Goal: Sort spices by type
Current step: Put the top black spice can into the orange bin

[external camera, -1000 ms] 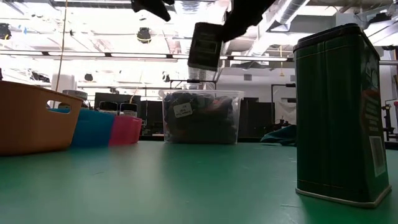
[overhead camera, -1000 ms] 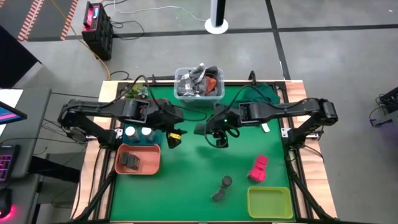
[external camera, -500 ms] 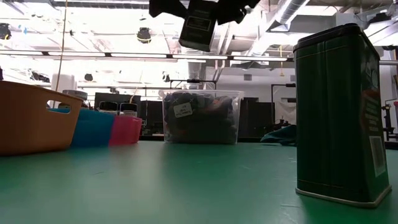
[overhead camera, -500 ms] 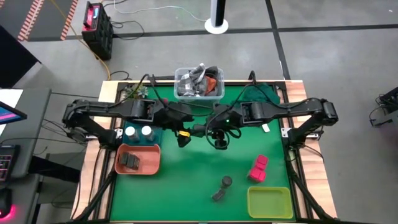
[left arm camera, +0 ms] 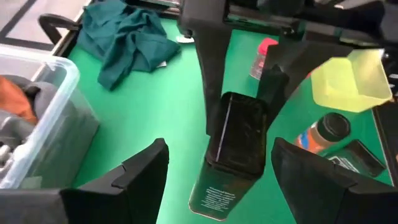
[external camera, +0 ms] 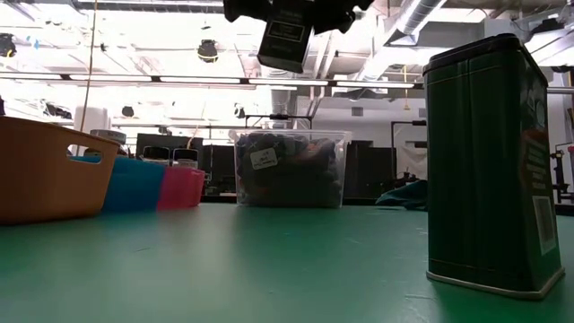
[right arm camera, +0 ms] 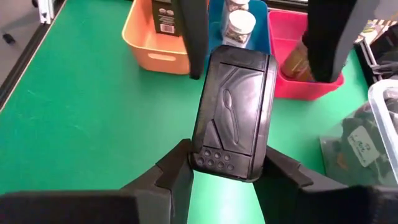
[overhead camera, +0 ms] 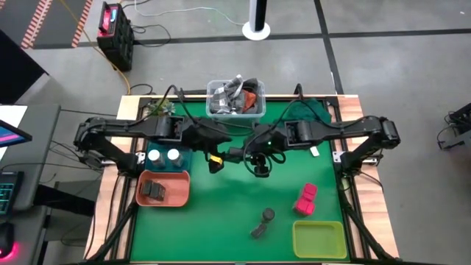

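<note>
Green felt covers the worktable [overhead camera: 221, 213], ringed by a warehouse floor. Left to right: the orange tray [overhead camera: 163, 188] already holds a dark tin [overhead camera: 154, 191], with two white-topped jars [overhead camera: 163, 155] in the blue tray [overhead camera: 183, 156] just beyond it. Above the table's middle the left gripper [overhead camera: 215, 160] hangs with fingers spread on either side of a dark boxy tin [right arm camera: 233, 120], not touching it, while the right gripper [right arm camera: 227, 167] clamps that tin's lidded end, holding it well clear of the felt. This looks like a mid-air handover (tin bound, presumably, for the orange tray). Next, the left fingers [left arm camera: 144, 168] would need to close squarely on the tin's free end before the right lets go. Farther right, a dark-lidded jar, a dark tin, two red-lidded jars [overhead camera: 306, 199] and a yellow tray [overhead camera: 319, 239] wait.
</note>
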Motion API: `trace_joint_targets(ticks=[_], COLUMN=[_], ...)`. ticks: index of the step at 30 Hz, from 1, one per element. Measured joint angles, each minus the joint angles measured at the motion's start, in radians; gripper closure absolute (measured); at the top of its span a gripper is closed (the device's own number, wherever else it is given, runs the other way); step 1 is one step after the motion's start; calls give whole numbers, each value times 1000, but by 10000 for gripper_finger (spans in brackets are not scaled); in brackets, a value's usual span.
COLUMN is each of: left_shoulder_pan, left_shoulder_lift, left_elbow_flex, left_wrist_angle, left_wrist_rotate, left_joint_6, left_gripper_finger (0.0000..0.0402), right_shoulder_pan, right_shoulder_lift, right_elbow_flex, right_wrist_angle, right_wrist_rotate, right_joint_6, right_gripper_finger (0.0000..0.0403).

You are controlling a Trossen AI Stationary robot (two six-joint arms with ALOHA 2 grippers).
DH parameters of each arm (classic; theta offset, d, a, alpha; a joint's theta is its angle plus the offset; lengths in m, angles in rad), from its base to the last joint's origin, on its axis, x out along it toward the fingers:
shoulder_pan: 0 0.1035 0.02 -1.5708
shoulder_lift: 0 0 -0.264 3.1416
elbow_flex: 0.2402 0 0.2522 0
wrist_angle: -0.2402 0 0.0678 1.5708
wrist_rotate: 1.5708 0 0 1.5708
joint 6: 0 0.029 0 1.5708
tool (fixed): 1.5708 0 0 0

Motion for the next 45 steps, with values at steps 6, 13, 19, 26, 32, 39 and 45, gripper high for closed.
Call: trace_joint_targets(ticks=[6, 13, 19, 26, 32, 39, 45], left_shoulder_pan=[22, 15, 4, 4, 3, 0, -61], left_shoulder_lift=[0, 54, 70, 69, 69, 63, 57], left_elbow_flex=[0, -1, 0, 0, 0, 0, 0], left_wrist_angle=[-3, 20, 37, 45, 46, -3, -175], left_wrist_rotate=[37, 80, 80, 76, 78, 76, 25], left_joint_6=[3, 14, 11, 22, 10, -92, -283], left_gripper_finger=[129, 130, 164, 232, 275, 267, 266], right_shoulder_pan=[0, -2, -1, 0, 0, -45, -146], right_shoulder_lift=[0, 0, 0, 0, 1, -16, -85], right_elbow_flex=[0, 0, 0, 0, 0, 0, 1], right_wrist_angle=[19, 16, 2, -17, -14, -47, -159], right_wrist_rotate=[0, 0, 0, 0, -18, -32, 4], right_joint_6=[-1, -8, 6, 8, 8, 8, 9], right_gripper_finger=[234, 234, 234, 234, 203, 106, 61])
